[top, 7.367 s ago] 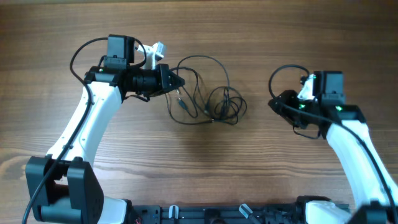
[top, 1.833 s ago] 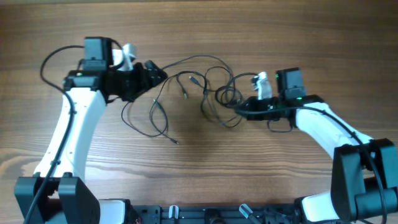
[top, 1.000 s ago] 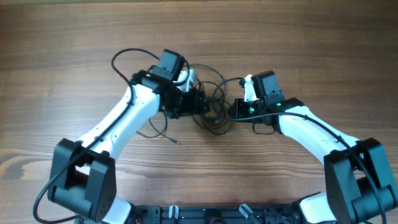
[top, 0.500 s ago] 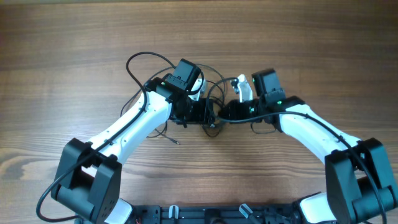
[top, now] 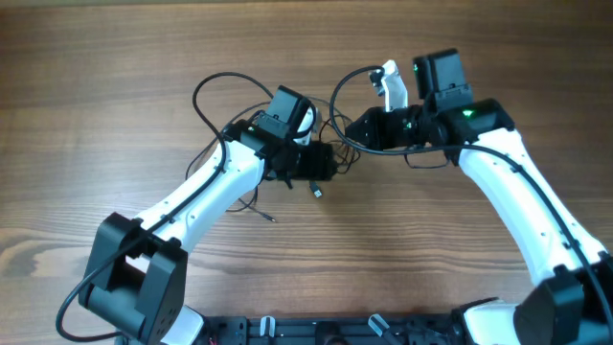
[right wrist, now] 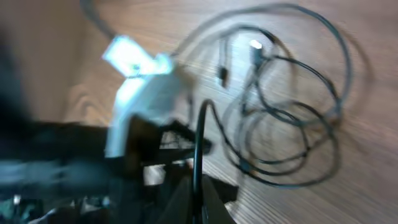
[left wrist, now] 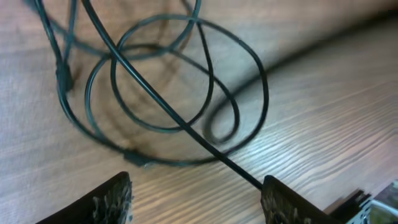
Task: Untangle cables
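Black cables (right wrist: 198, 149) sit pinched in right jaws; left jaws gape wide over loops.

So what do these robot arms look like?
The left arm and right arm are smooth white tubes with black joints; the left gripper and right gripper are black. A thick black cable loops at each wrist; a green light glows on the right.
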Controlling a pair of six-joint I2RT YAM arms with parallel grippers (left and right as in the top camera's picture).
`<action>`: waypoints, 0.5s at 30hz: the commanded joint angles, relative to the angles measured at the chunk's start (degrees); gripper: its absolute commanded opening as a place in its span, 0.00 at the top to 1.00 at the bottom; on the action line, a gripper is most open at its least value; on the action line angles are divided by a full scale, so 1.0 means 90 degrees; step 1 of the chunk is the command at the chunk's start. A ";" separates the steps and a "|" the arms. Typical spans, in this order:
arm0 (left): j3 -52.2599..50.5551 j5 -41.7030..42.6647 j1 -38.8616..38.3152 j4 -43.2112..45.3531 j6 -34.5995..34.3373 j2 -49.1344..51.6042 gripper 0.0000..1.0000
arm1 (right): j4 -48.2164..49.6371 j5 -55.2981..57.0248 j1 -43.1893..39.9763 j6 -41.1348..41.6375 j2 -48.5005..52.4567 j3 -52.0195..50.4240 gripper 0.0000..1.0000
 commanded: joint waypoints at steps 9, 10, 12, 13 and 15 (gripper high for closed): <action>-0.0321 -0.0238 0.0007 0.0100 -0.0175 0.0061 0.32 | 0.1076 0.0277 -0.0007 0.0097 -0.1571 0.0678 0.96; -0.0372 -0.0328 0.0007 0.0097 -0.0170 0.0061 0.32 | 0.1370 0.0328 -0.0010 0.0270 -0.1676 0.0678 0.96; -0.0442 -0.0459 0.0027 0.0073 -0.0172 0.0061 0.33 | 0.1756 0.0709 -0.0007 0.0617 -0.1814 0.0678 0.96; -0.0457 -0.0488 0.0058 0.0049 -0.0170 0.0061 0.33 | 0.1880 0.1015 -0.0007 0.0758 -0.1875 0.0678 0.96; -0.0457 -0.0617 0.0182 -0.0092 -0.0165 0.0061 0.34 | 0.2042 0.1851 -0.0007 0.0954 -0.2004 0.0678 0.96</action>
